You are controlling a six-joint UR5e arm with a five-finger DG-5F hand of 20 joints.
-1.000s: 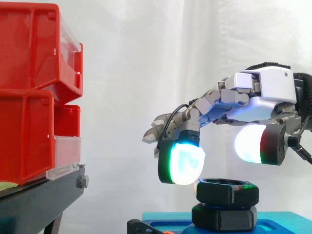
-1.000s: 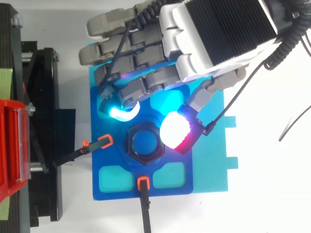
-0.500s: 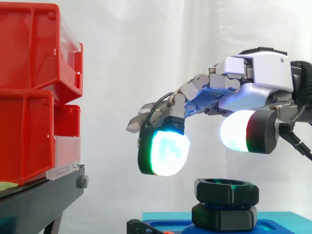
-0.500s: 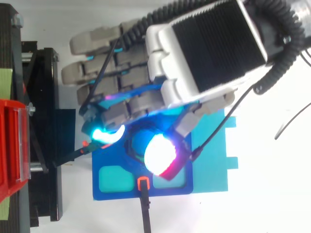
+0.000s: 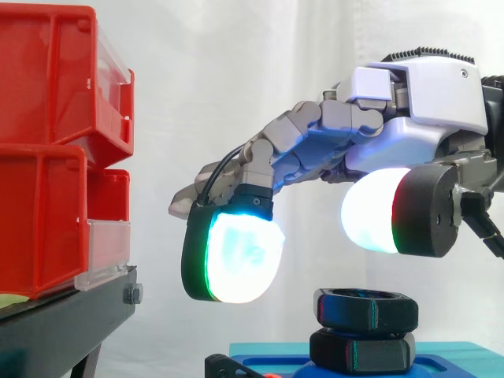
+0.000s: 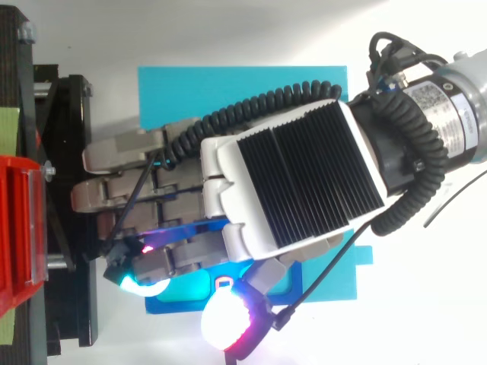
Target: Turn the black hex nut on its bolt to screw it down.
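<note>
The hand (image 5: 417, 98) is seen in the right half of the side view, held in the air with its fingers stretched out and only slightly bent; nothing is gripped by it. One glowing fingertip pad (image 5: 236, 260) hangs at the centre of the frame, to the left of the black hex nut (image 5: 366, 309) and apart from it. The thumb pad (image 5: 374, 211) is held above the nut, and a gap is seen between them. The nut is found at the lower right of the frame, seated over a second black hex piece (image 5: 362, 351) on a teal base (image 5: 449, 352). In the top view the hand (image 6: 289, 182) is spread across the centre, over the teal base (image 6: 243, 84) and a blue plate (image 6: 179, 303). Red bins (image 5: 47, 150) on a black stand (image 5: 63, 323) are placed at the left edge, before a white curtain (image 5: 236, 79).
</note>
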